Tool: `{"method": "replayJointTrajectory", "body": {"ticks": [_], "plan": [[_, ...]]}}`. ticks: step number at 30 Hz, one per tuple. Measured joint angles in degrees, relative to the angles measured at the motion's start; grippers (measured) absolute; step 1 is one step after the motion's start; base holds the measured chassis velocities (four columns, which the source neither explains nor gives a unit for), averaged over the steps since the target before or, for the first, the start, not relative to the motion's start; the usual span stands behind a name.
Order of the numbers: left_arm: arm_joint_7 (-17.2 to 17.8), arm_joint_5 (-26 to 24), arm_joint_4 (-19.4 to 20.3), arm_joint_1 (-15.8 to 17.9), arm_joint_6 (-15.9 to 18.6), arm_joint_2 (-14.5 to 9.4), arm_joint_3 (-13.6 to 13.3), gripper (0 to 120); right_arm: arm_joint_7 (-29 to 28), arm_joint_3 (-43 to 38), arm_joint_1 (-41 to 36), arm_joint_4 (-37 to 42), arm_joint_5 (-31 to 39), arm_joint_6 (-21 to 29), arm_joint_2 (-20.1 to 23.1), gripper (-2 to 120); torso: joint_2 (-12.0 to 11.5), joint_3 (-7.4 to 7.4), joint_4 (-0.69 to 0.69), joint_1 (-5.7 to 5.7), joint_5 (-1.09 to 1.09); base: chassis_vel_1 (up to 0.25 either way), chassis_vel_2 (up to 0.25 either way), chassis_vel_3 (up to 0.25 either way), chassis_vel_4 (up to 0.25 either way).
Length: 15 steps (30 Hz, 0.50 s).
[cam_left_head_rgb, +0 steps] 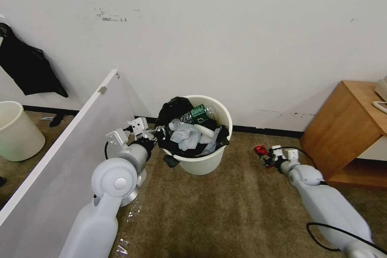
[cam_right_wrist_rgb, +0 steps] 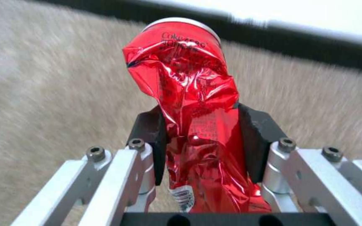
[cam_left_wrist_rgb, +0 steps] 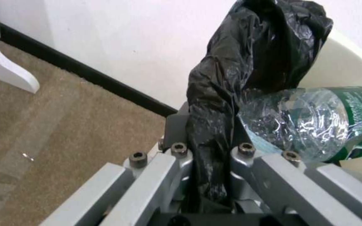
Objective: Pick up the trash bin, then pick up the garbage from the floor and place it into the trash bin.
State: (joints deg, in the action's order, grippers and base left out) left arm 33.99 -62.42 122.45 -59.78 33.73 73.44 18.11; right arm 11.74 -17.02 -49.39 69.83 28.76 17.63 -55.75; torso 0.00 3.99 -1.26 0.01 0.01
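Bin [cam_left_head_rgb: 203, 160] held at its bag [cam_left_wrist_rgb: 214, 131] by left tool [cam_left_head_rgb: 159, 134], already part-filled; crushed red can [cam_right_wrist_rgb: 193, 125] clamped in right tool [cam_left_head_rgb: 267, 157], not yet dropped in.

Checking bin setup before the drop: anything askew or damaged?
Yes. The black bag is bunched to one side of the trash bin, pinched in the left claw, leaving the far rim bare. The red can in the right claw is crushed.

The brown carpet floor [cam_left_head_rgb: 242, 209] carries the wooden cabinet [cam_left_head_rgb: 346, 129], with a white partition panel [cam_left_head_rgb: 60, 161] well left of it and an unlined cream bin [cam_left_head_rgb: 18, 131] farther left.
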Motion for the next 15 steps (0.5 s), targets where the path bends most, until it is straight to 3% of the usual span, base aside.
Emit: {"method": "replayJointTrajectory", "body": {"ticks": [9,15], "plan": [[2.0,-1.3,0.5,0.3,0.4,-0.4,-0.8,5,-1.6,-6.0,-5.2,15.0,2.4,0.8,3.6,34,0.0,0.00,0.00,0.00,-0.01,0.000,0.000,0.000,0.000],[2.2,-1.5,1.2,-0.6,0.5,-1.0,-1.2,5,-4.9,-9.3,-7.8,29.7,5.2,0.5,4.0,34,0.0,-0.01,0.02,0.00,-0.01,0.000,0.000,0.000,0.000]]}}
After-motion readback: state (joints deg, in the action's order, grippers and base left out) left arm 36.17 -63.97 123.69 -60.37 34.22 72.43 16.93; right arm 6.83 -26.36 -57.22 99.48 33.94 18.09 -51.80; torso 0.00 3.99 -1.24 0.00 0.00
